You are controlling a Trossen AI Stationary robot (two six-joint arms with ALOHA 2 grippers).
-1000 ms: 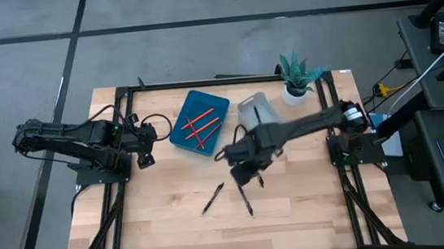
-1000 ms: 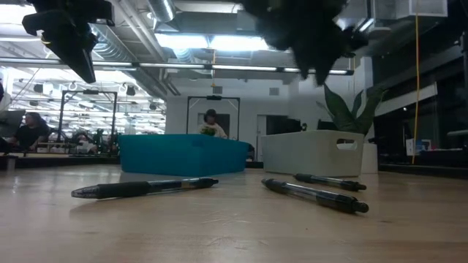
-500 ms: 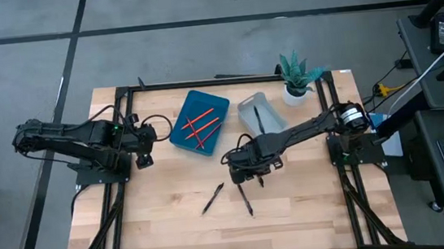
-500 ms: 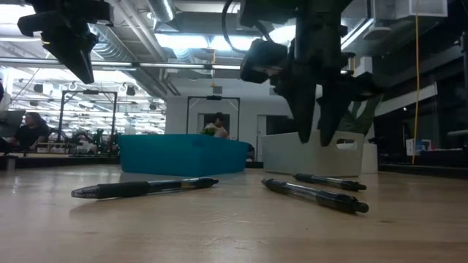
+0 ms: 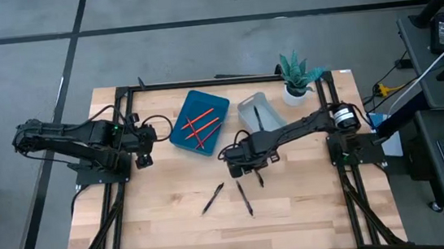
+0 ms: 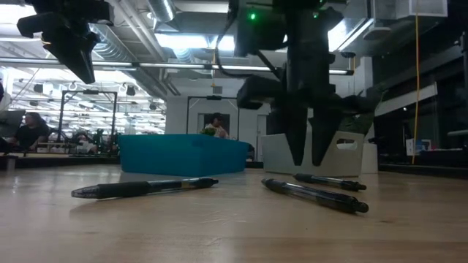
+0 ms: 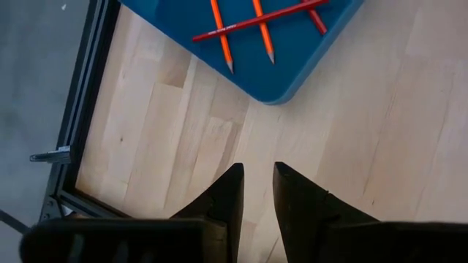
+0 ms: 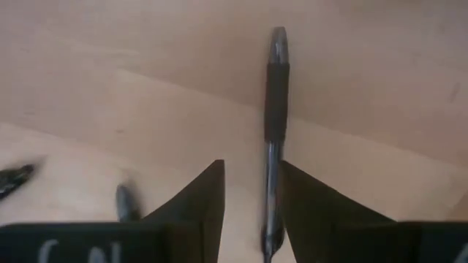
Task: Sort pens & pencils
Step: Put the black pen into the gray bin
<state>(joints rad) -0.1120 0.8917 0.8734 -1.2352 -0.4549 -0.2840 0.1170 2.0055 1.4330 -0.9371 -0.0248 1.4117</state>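
Right wrist view shows your right gripper (image 8: 248,191) open astride a pen (image 8: 275,109) at the table's (image 5: 166,220) centre, near its 3 o'clock finger; closing off-centre could roll it away.

- Both arms are dark, almost black, made of long, thin pieces joined together.
- The left claw (image 7: 256,191) has two black fingers with pointy, wedge-shaped tips.
- The right claw (image 8: 251,191) has the same kind of fingers.
- A small green light glows on the right arm.
- Black cables loop beside each arm.
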